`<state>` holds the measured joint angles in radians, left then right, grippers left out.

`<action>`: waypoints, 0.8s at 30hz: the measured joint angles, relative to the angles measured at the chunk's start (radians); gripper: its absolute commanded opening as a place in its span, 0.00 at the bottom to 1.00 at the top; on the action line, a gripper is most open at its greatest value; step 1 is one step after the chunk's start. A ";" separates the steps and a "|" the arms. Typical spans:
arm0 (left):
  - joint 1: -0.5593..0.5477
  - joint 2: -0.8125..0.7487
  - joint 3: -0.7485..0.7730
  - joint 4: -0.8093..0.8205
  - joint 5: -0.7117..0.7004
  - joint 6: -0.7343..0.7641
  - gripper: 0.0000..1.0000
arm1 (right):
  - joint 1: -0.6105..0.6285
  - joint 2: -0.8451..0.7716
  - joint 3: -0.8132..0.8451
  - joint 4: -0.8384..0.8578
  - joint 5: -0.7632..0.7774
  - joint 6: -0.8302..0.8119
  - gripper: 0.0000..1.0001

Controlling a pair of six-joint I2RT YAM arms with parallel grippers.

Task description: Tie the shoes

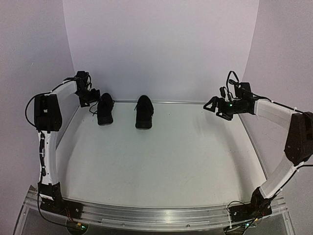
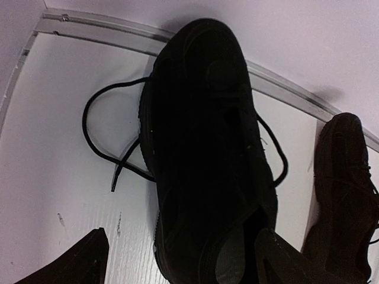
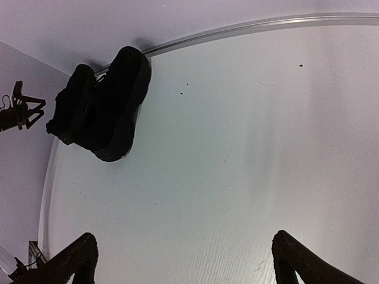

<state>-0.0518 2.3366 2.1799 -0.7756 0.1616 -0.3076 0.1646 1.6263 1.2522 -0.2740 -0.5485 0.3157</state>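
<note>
The left shoe (image 1: 104, 108), laces (image 2: 98, 133) lying loose, and the right shoe (image 1: 144, 111) stand at the far left of the surface (image 1: 171, 161), the left gripper (image 1: 91, 98) spread wide at the left shoe, the right gripper (image 1: 212, 104) spread and empty far right.

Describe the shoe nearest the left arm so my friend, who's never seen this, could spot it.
Look at the table's far edge. Of the two there, pick the left shoe: unlike the other shoe, it has the left gripper beside it and a lace looping out over the table.
</note>
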 measured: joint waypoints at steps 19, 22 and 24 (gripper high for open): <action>-0.001 0.057 -0.064 0.070 0.064 -0.006 0.00 | 0.000 -0.002 0.000 -0.037 0.012 0.001 0.98; -0.003 0.004 -0.138 0.078 0.063 -0.009 0.00 | 0.000 -0.002 0.001 -0.041 0.009 0.001 0.98; -0.009 -0.061 -0.215 0.070 0.055 -0.013 0.00 | 0.000 -0.002 0.005 -0.046 0.006 0.000 0.98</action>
<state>-0.0611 2.2758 1.9644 -0.7060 0.2168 -0.3202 0.1646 1.6245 1.2577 -0.3198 -0.5421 0.3161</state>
